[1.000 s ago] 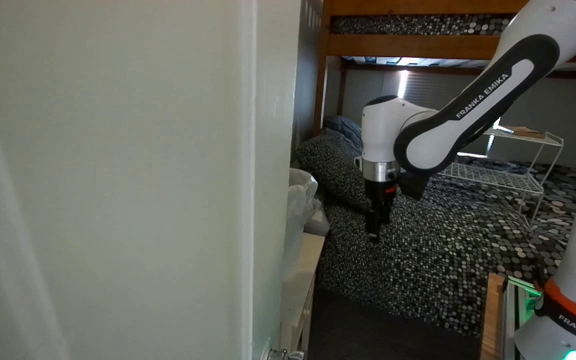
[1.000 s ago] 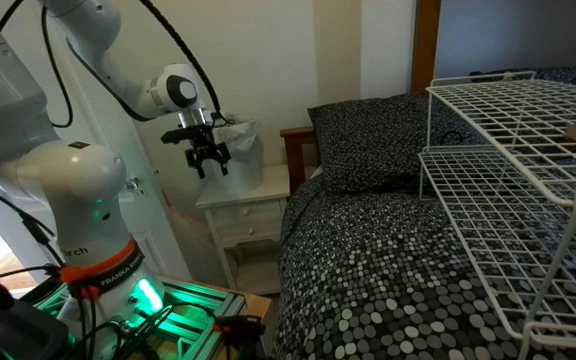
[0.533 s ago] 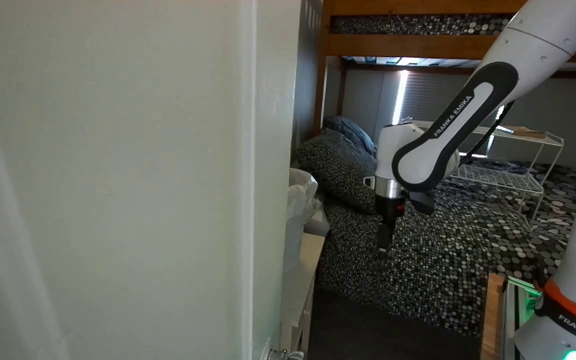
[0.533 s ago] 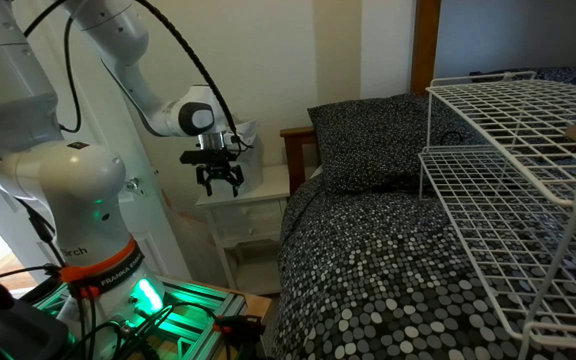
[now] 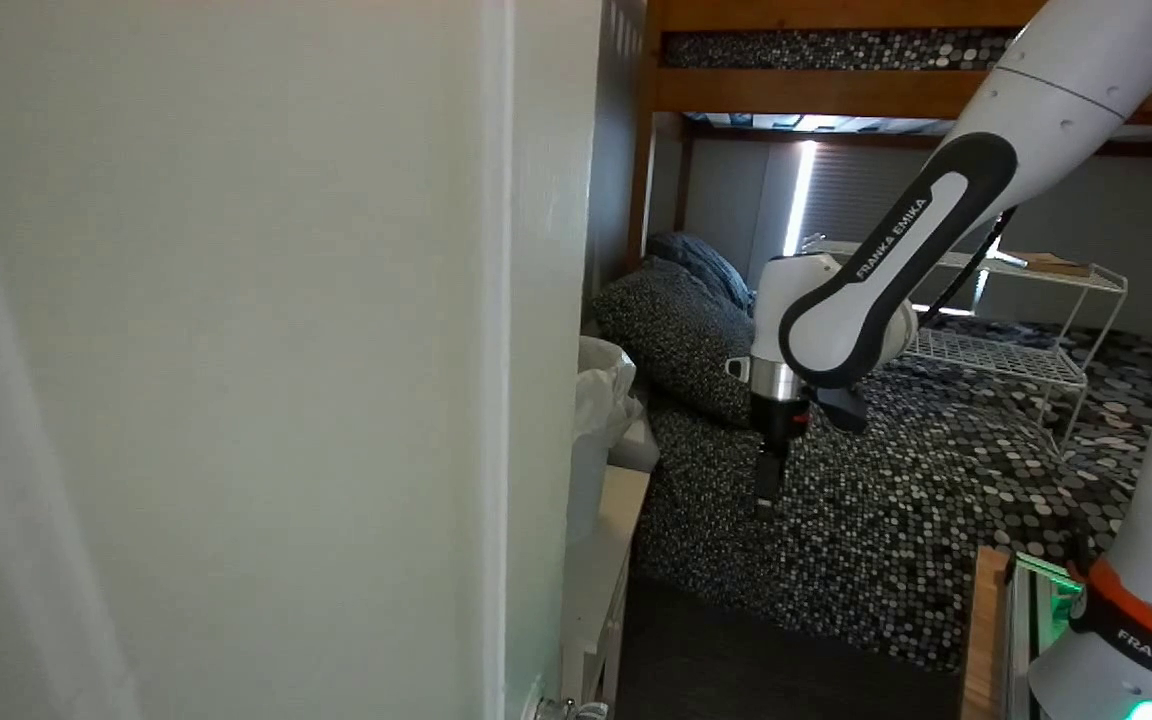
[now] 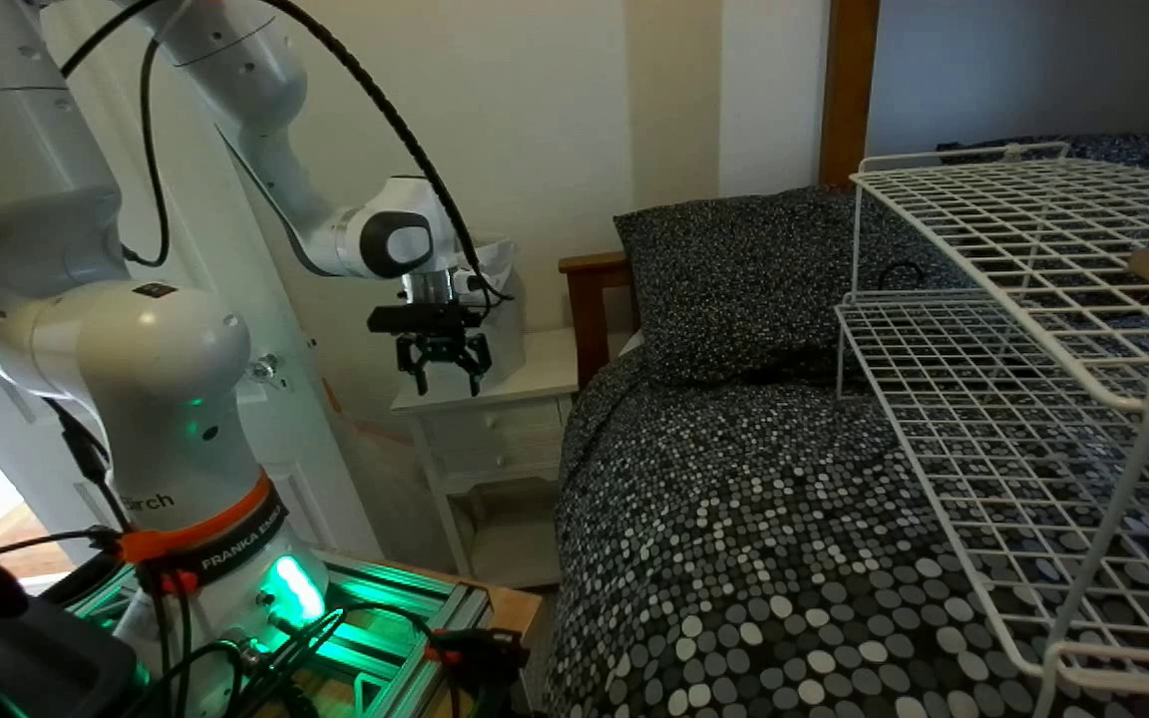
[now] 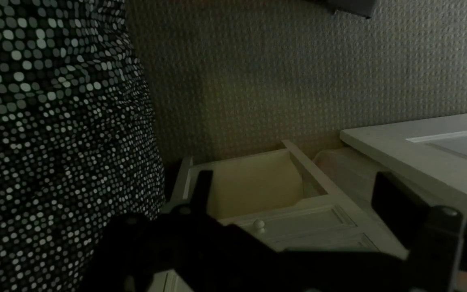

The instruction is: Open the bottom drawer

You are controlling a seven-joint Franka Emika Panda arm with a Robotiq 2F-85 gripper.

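Note:
The bottom drawer is the lower of two drawers in a white wooden nightstand, with a small round knob. It looks closed. In the wrist view, the bottom drawer and its knob show between my fingers, above an open shelf space. The top drawer is just over it, mostly covered by my gripper in the wrist view. My gripper is open and empty, pointing down, in front of the nightstand near the height of its top. In the wrist view, the gripper's fingers are wide apart.
A white lined bin stands on the nightstand top. The bed adjoins the nightstand on one side. A white door and a translucent bag are on its other side. A white wire rack stands on the bed.
My gripper has moved down and away from the door, and its wrist has turned so the fingers face the nightstand. In the last half second it has moved only slightly. It stays open.

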